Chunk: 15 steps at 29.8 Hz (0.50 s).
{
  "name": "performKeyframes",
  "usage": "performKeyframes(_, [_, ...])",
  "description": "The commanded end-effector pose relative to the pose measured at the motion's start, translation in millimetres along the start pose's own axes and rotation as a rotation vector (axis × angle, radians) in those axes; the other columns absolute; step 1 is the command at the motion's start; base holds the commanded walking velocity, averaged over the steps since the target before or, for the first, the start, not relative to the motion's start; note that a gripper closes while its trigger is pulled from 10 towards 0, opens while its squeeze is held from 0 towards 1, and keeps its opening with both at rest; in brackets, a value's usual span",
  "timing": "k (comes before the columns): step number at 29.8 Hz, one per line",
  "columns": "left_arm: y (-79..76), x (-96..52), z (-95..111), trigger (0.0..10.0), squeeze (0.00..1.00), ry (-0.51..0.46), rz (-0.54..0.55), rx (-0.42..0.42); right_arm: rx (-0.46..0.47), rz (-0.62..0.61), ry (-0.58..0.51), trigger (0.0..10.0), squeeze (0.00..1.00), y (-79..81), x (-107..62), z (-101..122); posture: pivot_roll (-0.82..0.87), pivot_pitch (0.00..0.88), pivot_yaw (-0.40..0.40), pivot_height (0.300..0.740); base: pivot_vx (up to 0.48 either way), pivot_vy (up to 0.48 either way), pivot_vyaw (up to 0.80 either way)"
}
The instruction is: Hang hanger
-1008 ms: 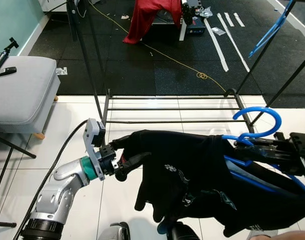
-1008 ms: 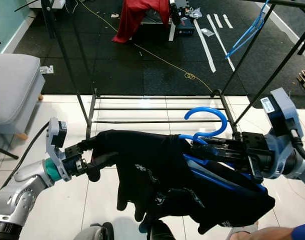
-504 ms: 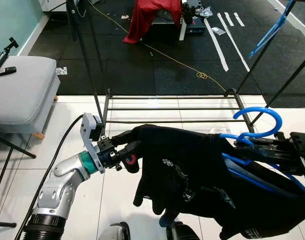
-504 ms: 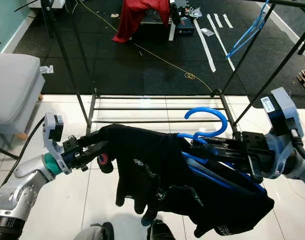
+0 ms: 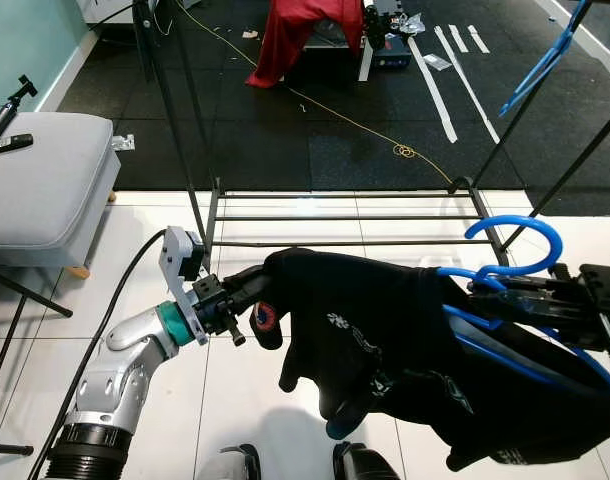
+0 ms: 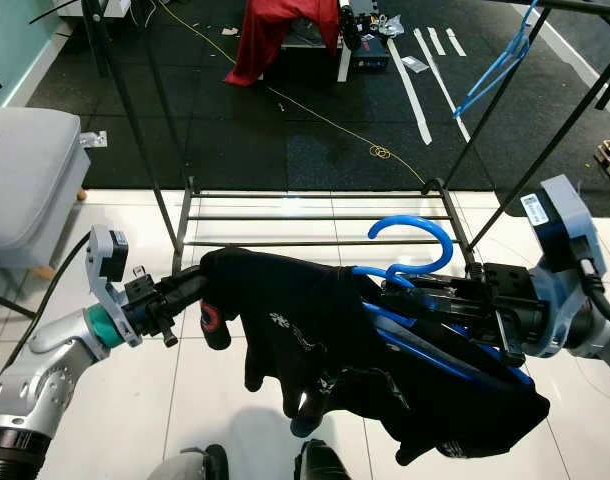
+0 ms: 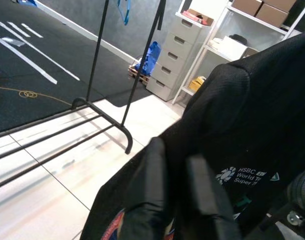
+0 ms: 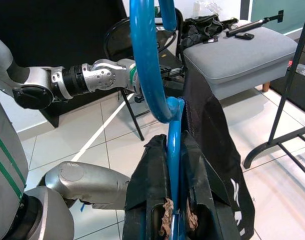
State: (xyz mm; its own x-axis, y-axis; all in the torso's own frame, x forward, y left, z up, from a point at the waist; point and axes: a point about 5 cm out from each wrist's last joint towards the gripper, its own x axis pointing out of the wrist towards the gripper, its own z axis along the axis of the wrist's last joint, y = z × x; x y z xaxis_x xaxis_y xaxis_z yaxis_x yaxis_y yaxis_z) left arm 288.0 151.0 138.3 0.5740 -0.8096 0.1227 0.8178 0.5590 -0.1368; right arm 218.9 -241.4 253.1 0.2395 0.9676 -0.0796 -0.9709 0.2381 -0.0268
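- Fingers of the right gripper (image 6: 425, 296) are pressed together on the neck of the blue hanger (image 5: 513, 246), just below its hook; the right wrist view shows the blue neck pinched between the two black pads.
- Fingers of the left gripper (image 5: 243, 296) pinch a fold at the far end of the black shirt (image 6: 355, 340), which drapes over the hanger and sags between the two arms.
- Ahead stands the clothes rack (image 5: 345, 218); its low rails and slanted uprights are in view, but the top bar can hardly be made out, so the camera probably needs to tilt up before the hook is aimed.
- For a clean hang, I would keep the right grip firm on the neck, turn the hook's opening downward toward the bar, and raise it above the bar before lowering.
- The left gripper should hold the cloth off the white tiled floor (image 5: 235, 400) and clear of the hook, letting go only once the hook bears the weight.
- Main risk: the shirt slipping off one shoulder of the hanger as it tilts.
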Motion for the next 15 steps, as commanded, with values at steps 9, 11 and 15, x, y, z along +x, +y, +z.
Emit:
performKeyframes(9, [2.4,-3.9,-3.6,0.0,0.00,0.011,0.017,-0.001,-0.026,0.019,0.014,10.0,0.00,2.3,0.6,3.4,-0.12,0.066,0.051,0.740,0.000,0.000,0.00])
performKeyframes(11, [3.1,-4.5,-3.6,0.0,0.00,0.010,0.021,0.000,-0.028,0.019,0.015,10.0,0.00,2.0,0.4,3.8,-0.12,0.063,0.050,0.740,0.000,0.000,0.00])
performKeyframes(15, [7.3,-6.8,-1.2,0.0,0.00,0.001,0.037,0.004,-0.029,0.018,0.017,10.0,0.00,1.6,0.2,3.9,-0.12,0.062,0.050,0.740,0.000,0.000,0.00])
